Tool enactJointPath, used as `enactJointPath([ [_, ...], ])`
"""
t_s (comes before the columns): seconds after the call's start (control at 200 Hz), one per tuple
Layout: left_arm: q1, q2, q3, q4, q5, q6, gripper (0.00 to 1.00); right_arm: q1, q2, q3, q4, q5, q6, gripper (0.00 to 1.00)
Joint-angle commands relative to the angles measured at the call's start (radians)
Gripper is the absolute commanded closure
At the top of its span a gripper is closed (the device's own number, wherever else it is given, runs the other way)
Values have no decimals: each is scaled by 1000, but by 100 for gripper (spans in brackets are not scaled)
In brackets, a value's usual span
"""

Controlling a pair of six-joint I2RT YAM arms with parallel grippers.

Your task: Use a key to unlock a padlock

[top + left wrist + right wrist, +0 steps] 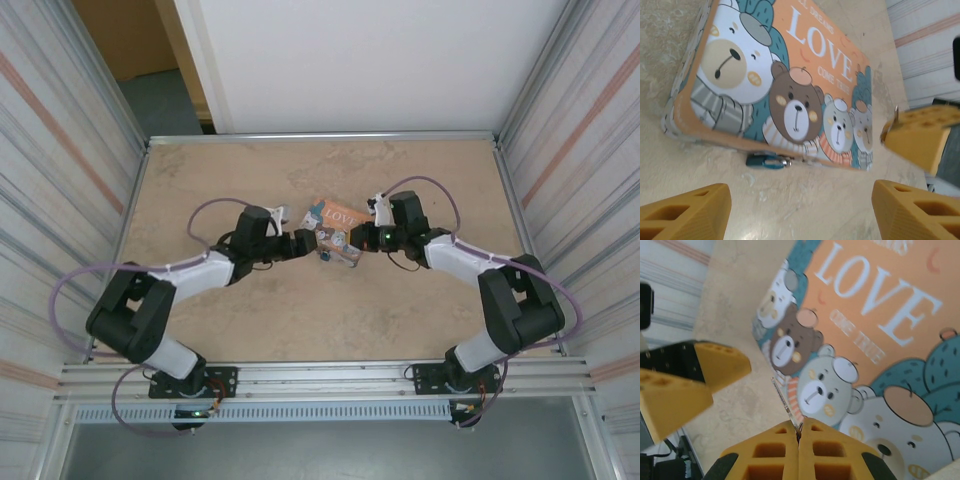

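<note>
Left gripper [801, 205] nearest lens, yellow fingers [690, 212] spread wide, gripping nothing; frames padlock [767, 160], probably to close on it and steady it. Tiny teal padlock is at near edge of LOVE tin [805, 65]; touching or not, cannot tell. Opposite: right gripper [799, 427] pressed together, pinches key [782, 395] blade-out, likely for lining up with keyhole. Count: one padlock, one key, one tin, four cartoon bears [797, 107] on lid, two grippers.
</note>
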Motion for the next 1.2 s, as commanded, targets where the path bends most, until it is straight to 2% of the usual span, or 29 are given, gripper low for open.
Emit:
enactJointPath([
  [0.0, -11, -77, -57, -26, -41, 85, 25, 8, -10, 42, -17, 7, -9, 100],
  [0.235, -39, -90, -107, -13, -24, 151, 25, 30, 85, 96, 36, 12, 20, 100],
  [0.356, -47, -55, -126, 56, -20, 162, 25, 44, 125, 117, 36, 39, 20, 100],
  [0.581, -47, 41, -127, 165, 1, 192, 25, 48, 197, 170, -52, 83, -16, 100],
  [0.827, -47, 138, -96, 236, 33, 219, 26, 51, 221, 166, -101, 95, -33, 100],
  [0.982, -48, 201, -63, 260, 59, 257, 31, 51, 225, 162, -116, 101, -44, 100],
  [1.197, -53, 251, -42, 305, 44, 307, 34, 51, 227, 163, -124, 101, -54, 100],
])
